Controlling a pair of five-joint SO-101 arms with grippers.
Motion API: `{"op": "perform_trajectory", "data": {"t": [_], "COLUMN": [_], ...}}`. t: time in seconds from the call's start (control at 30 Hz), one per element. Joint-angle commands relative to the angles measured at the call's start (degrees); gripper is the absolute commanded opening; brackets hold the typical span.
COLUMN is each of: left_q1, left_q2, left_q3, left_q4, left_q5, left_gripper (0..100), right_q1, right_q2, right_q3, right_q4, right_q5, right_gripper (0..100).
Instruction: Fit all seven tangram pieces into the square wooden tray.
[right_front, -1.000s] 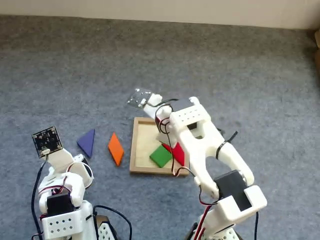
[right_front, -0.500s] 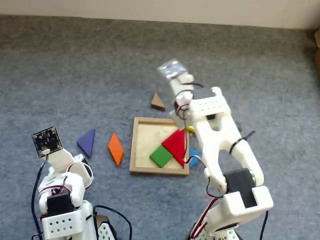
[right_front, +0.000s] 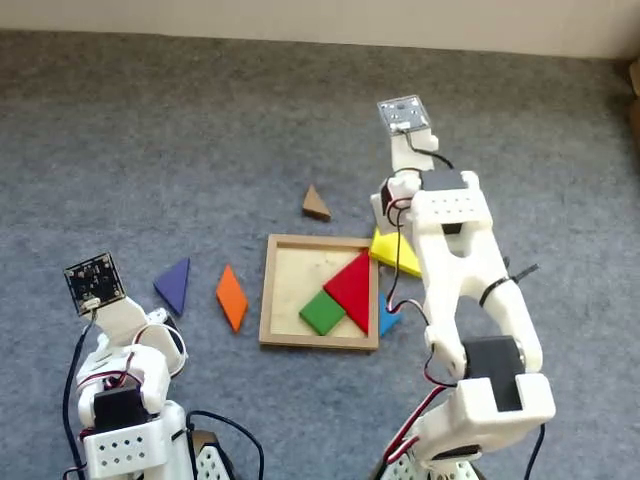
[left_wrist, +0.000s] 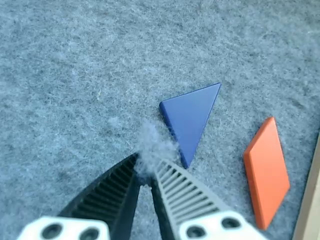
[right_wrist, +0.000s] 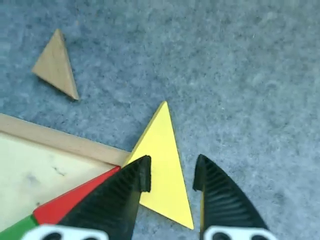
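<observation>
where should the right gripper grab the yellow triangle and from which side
Probably from straight above: the yellow triangle lies flat on the carpet, so only its thin edges offer purchase. Close the open right gripper across the two edges away from the wooden tray, whose rim crowds one corner.

High view overhead, wrist views close — tray (right_front: 267, 290) shared
</observation>
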Motion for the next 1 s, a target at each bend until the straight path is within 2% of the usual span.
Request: {"op": "perform_trajectory", "data": {"t": [0.0,0.27,0.4,0.57,0.97], "left_q1": [-0.7,-0.7,-0.7,-0.7,-0.7], "left_q2": [-1.4,-1.4,-1.4,-1.4,-1.4], "left_q3": [1.2,1.2,1.2,1.2,1.2], "left_q4": [-0.4,-0.4,-0.4,-0.4,-0.4], "left_q5": [0.4,0.4,0.4,0.4,0.4], "left_gripper": [1,1,1,1,1], "right_q1": [0.7,0.6,-2.6,-6.5,-8.8], "right_q2": [1.5,4.1,4.1,4.3,4.0], "right_q3": [-1.1,-1.1,-1.1,-0.7,-0.7], "right_q4": [-2.4,-0.7,2.9,4.4,6.1], "right_q5": [-0.5,-0.5,-0.4,4.0,4.3], "right_gripper": [9.1,8.7,8.7,8.7,8.7]}}
